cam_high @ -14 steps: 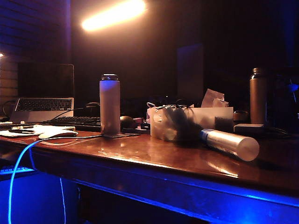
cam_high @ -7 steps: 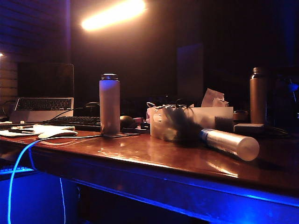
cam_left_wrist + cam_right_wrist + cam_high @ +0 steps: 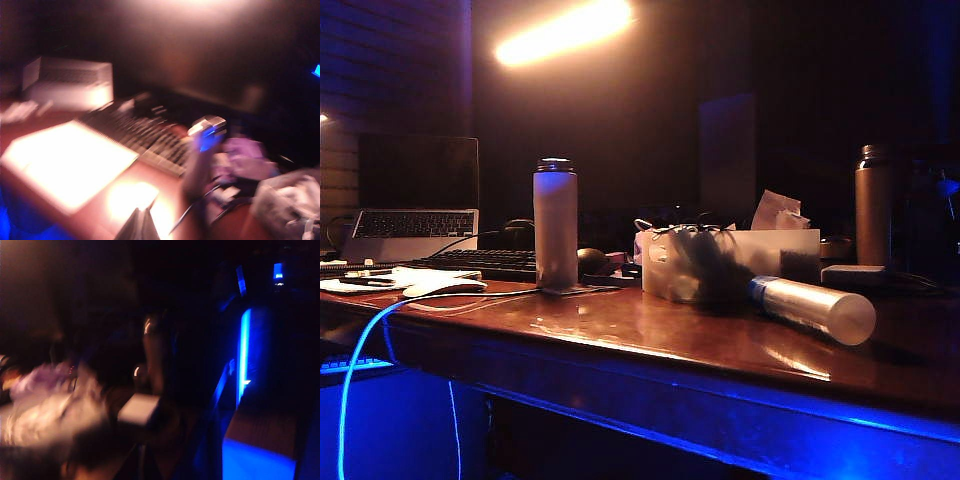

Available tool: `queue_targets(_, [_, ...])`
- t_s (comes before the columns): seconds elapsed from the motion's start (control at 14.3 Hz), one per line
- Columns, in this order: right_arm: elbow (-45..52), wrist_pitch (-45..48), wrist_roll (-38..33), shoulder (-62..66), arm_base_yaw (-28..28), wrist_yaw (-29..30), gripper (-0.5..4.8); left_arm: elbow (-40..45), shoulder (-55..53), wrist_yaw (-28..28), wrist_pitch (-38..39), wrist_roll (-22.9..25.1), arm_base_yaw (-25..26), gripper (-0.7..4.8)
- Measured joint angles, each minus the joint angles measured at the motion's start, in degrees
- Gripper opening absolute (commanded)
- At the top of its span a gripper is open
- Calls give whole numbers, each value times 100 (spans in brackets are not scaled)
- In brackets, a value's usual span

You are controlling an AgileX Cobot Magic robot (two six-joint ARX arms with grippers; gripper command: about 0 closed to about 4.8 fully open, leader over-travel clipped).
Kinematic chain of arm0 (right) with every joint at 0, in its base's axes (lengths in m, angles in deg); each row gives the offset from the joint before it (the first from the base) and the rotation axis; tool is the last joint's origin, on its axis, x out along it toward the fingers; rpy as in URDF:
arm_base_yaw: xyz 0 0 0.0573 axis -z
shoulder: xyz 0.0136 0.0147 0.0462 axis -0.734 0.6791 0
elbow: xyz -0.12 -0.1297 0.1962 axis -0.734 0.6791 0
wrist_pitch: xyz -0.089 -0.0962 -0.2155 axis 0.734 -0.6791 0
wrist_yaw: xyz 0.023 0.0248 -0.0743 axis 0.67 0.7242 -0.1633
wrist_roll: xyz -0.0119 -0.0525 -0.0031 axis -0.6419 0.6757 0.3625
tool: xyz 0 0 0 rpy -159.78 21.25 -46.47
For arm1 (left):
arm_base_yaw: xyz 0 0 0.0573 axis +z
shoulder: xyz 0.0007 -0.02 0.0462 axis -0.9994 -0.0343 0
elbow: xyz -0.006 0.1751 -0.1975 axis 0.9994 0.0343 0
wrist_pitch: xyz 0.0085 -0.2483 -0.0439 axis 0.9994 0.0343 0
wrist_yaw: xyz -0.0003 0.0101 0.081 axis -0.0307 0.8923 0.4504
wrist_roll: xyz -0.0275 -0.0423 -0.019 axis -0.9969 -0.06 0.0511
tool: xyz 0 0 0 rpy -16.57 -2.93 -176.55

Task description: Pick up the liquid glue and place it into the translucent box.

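The liquid glue [image 3: 810,305], a pale tube with a blue band, lies on its side on the brown table, right of centre. It rests against the front of the translucent box [image 3: 775,250], which holds dark cables and paper. Neither arm appears in the exterior view. In the blurred left wrist view my left gripper [image 3: 140,220] is shut and empty above the table's near edge, with the box [image 3: 287,200] off to one side. My right gripper [image 3: 142,460] is a dark shut wedge in its blurred view, near the pale smear of the box [image 3: 45,415]. No wrist view shows the glue.
A tall white flask [image 3: 555,225] stands left of the box, and a brownish metal bottle [image 3: 871,205] stands behind a flat grey block [image 3: 853,275] at the right. A laptop [image 3: 415,225], keyboard [image 3: 485,262] and papers [image 3: 70,165] fill the left side.
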Motion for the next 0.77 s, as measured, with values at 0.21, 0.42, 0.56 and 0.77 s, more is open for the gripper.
queue_targets(0.21, [-1497, 26, 68, 1655, 0, 120, -1, -2479, -2127, -1158, 1051, 911, -2, -5])
queue_targets(0.42, [-3178, -402, 229, 3508, -2, 1158, -1, -3934, -3438, -2490, 2402, 1244, -83, -5])
queue_targets(0.56, [-4433, -1082, 243, 4944, -2, 1768, -1, -4444, -3956, -2653, 3174, 1425, -472, -5])
queue_targets(0.77, [-5949, -2083, 584, 6623, -219, 2262, -1, -4857, -4553, -2684, 4041, 1635, -1036, -5])
